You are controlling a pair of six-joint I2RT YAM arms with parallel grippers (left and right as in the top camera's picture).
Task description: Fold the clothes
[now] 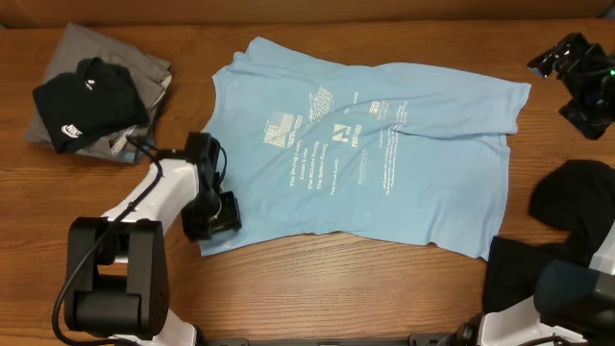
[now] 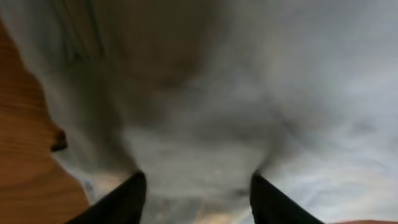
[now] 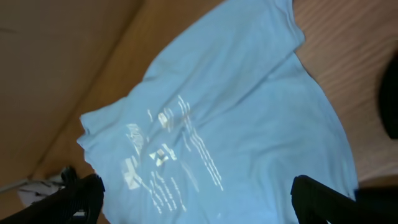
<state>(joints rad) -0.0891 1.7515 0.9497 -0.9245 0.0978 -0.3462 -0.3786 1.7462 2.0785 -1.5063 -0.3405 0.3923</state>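
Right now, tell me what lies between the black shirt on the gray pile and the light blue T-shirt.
The edge of the gray pile, some bare wooden table and the left gripper lie between the black shirt and the light blue T-shirt, shown in the overhead view.

The overhead view is evenly and softly lit from above and sharp across the frame, with only faint shadows on the wooden table [image 1: 317, 288] beside the left arm [image 1: 159, 190]. The light blue T-shirt [image 1: 384, 163] shows its creases clearly, while the black clothes [image 1: 577, 202] sink into near-featureless dark. The left wrist view is dim and badly out of focus: the cloth is so close that it reads grey, and the left gripper [image 2: 196, 180] is only two soft dark wedges. The right wrist view is brighter but slightly soft; the print is illegible and the right gripper [image 3: 198, 183] blurs at the lower corners.
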